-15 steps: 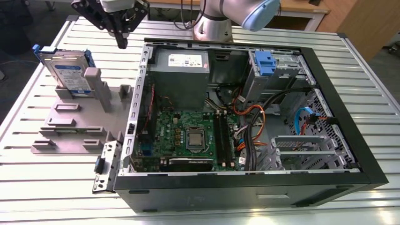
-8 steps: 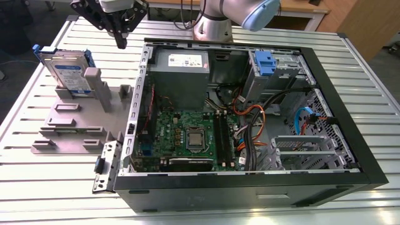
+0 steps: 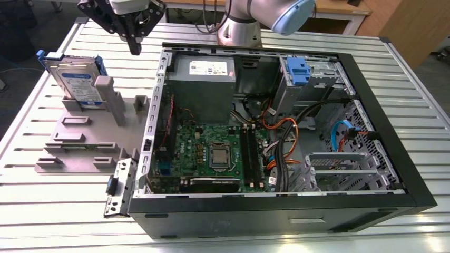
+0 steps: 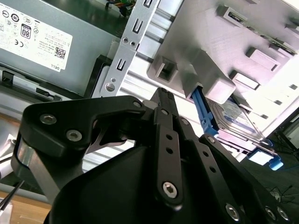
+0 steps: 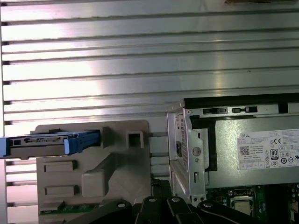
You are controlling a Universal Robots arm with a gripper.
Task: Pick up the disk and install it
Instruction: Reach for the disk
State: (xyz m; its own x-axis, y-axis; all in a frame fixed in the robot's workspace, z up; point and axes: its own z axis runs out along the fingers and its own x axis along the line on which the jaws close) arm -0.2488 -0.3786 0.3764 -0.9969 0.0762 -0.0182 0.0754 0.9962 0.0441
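- The jaws hang above the counter (image 3: pixel 401 68), just outside the open computer case (image 3: pixel 281 216). They are off its far corner on the exterior view's left and point downward.
- The jaws are drawn together to a narrow tip, with nothing held between them.
- The disk (image 3: pixel 71 79) stands on edge in a slot of a grey fixture (image 3: pixel 84 139), well apart from the case's wall on the exterior view's left. Its white-and-blue label faces the exterior camera, and its blue carrier frames its edges.
- The jaws are between the disk and the case, higher than both and touching neither.
- The fixture lies flat on the counter just beside that same wall of the case.
- In both wrist views the disk (image 4: pixel 236 122) (image 5: pixel 46 142) sits in the fixture with the blue edge of its carrier showing.
- Inside the case, a grey power supply box (image 3: pixel 202 84) sits against the far wall, at the corner nearest the jaws.
- A blue bracket (image 3: pixel 298 71) sits on the metal drive bay along the case's far wall, toward the exterior view's right.
- A green motherboard (image 3: pixel 211 150) lies on the case's floor.
- The arm (image 3: pixel 243 23) rises from behind the case's far wall.
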